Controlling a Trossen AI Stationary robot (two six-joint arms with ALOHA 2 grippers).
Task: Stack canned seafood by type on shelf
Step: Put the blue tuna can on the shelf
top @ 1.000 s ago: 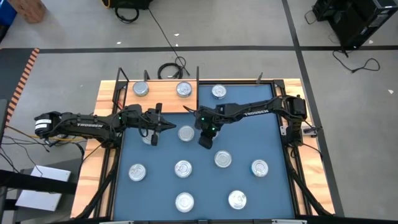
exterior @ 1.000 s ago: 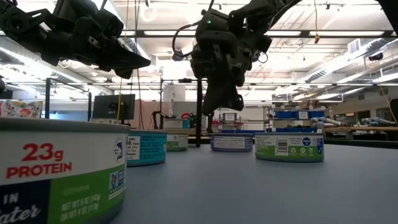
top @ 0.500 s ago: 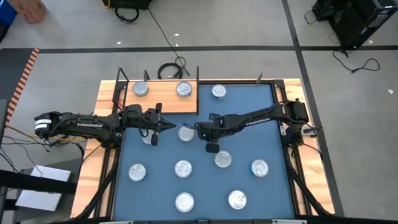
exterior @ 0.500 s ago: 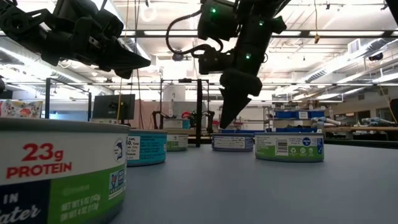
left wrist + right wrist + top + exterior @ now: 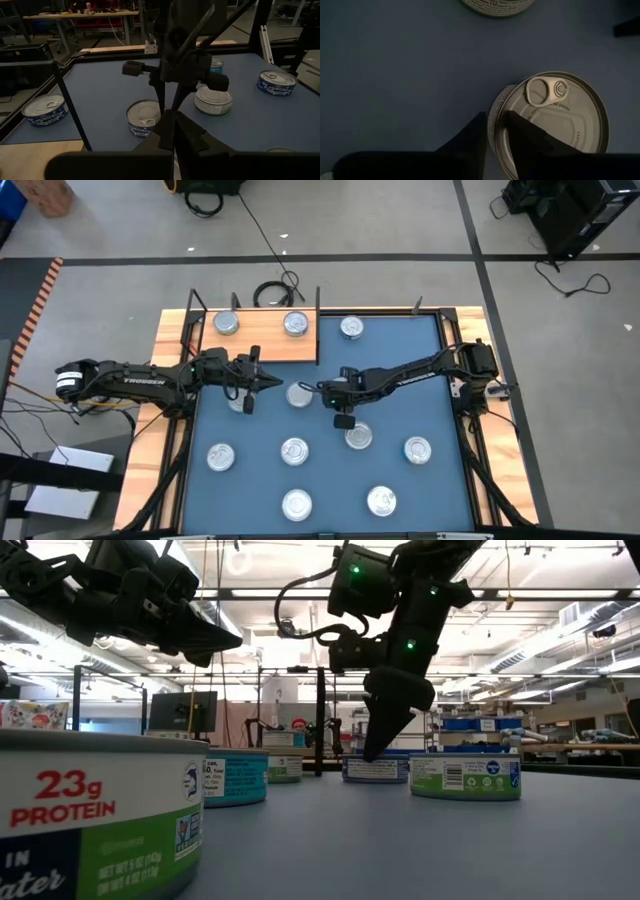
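Silver tins (image 5: 294, 451), high view: lying flat and well apart across the blue mat (image 5: 400, 380), shiny lids facing up; two sitting on the shelf (image 5: 260, 345), one near each far corner.
High view, shelf edges: light-brown board lying at the mat's far left corner, thin black uprights (image 5: 318, 325) standing at its corners; bare wood showing between and in front of its two tins.
High view, right gripper (image 5: 343, 420): reaching over the mat's middle, hanging at the edge of the near-centre tin (image 5: 358, 437).
High view, left gripper (image 5: 250, 387): hovering just off the shelf's near edge, clenched on nothing, partly covering one tin.
High view, open room: wide blue gaps lying between the near rows; tighter between the two grippers, with one tin (image 5: 299, 394) sitting there.
Low view, nearest tin (image 5: 100, 810): filling the near left, white and green label reading "23g PROTEIN"; farther tins showing teal, blue and green bands; right gripper pointing down, tip meeting a tin's top edge.
Left wrist view: fingers (image 5: 190, 135) pressing together; pull-tab tin with blue and white label lying beyond, the other arm reaching down behind it.
Right wrist view: fingers (image 5: 470, 137) standing narrowly parted, straddling the tin's rim, one outside the wall, one over the lid beside the ring pull (image 5: 545, 91); bare mat lying open alongside.
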